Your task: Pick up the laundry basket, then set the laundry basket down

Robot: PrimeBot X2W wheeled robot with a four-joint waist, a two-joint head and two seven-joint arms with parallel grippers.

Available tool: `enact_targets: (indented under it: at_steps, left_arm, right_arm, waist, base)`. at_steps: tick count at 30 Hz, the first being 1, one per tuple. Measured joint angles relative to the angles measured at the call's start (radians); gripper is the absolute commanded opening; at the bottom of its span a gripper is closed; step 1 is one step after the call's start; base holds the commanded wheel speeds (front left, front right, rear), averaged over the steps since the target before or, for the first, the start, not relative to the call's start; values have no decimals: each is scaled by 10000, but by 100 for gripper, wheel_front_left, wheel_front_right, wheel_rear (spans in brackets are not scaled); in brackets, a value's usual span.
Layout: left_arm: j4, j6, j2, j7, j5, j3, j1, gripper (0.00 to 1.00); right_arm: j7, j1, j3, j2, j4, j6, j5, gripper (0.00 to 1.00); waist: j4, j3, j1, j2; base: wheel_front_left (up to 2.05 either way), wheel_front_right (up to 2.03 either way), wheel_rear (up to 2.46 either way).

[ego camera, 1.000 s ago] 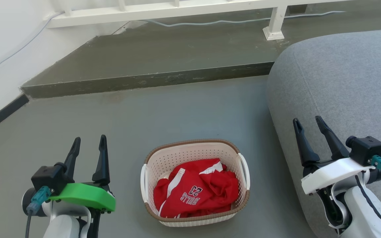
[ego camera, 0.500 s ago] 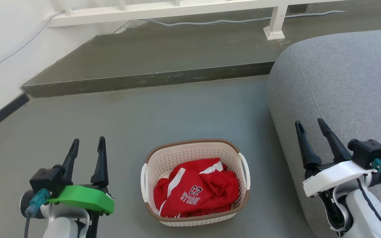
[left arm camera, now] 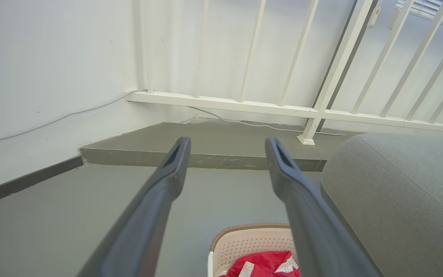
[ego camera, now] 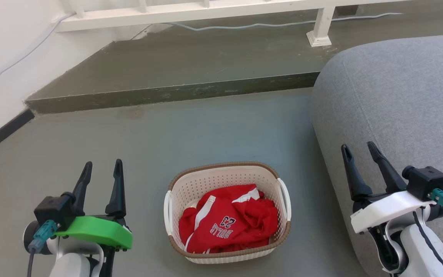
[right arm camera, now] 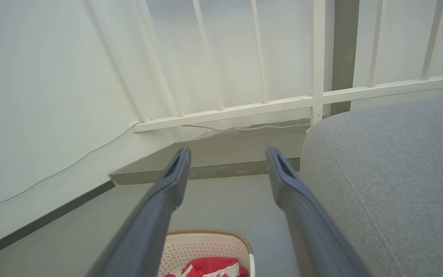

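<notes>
**Basket set back down, both claws open: the whole task is done**

The laundry basket (ego camera: pixel 217 181) stands on the grey floor (ego camera: pixel 206 127) with a red jersey (ego camera: pixel 229 227) crumpled inside. It lies between the two claws, to the right of the left claw (ego camera: pixel 103 163) and to the left of the right claw (ego camera: pixel 358 146). In each wrist view it sits low, beneath the fingers, so both claws appear to hover above it and apart from it.

Both claws have their fingers spread with nothing between them. Neither one touches the basket's rim or its white side handles (ego camera: pixel 286 200). The right claw hangs close beside the grey sofa (ego camera: pixel 398 96), which lies on its outer side.

By this reading the pick-up and set-down are already over: the basket rests flat and no grip is made. None of it is left to do. The claws need only draw back and close empty, leaving the basket on the floor. The sofa so near the right claw may crowd that arm's withdrawal.
</notes>
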Motion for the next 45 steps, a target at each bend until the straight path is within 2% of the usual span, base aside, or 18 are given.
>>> enact_targets:
  at_steps: [3,4,13,45]
  left_arm:
    - [12,-58,-4,0,0,-2,2,100]
    - [84,-56,-12,8,-2,-21,4,0]
    - [600,-56,-61,140,-213,-23,215,0]
    - [660,-113,-84,1383,-4295,690,210,0]
  right_arm:
    - [0,1,-38,33,0,23,-52,100]
    - [6,14,-29,50,79,17,-58,0]
    - [52,429,-10,290,468,15,161,0]
    - [1172,416,-1035,587,456,100,4299,0]
  waist:
    - [-10,1,0,0]
    - [-11,0,0,0]
    - [-3,-10,0,0]
    - [169,-161,0,0]
  base:
    - [0,0,0]
    - [0,0,0]
    - [0,0,0]
    - [0,0,0]
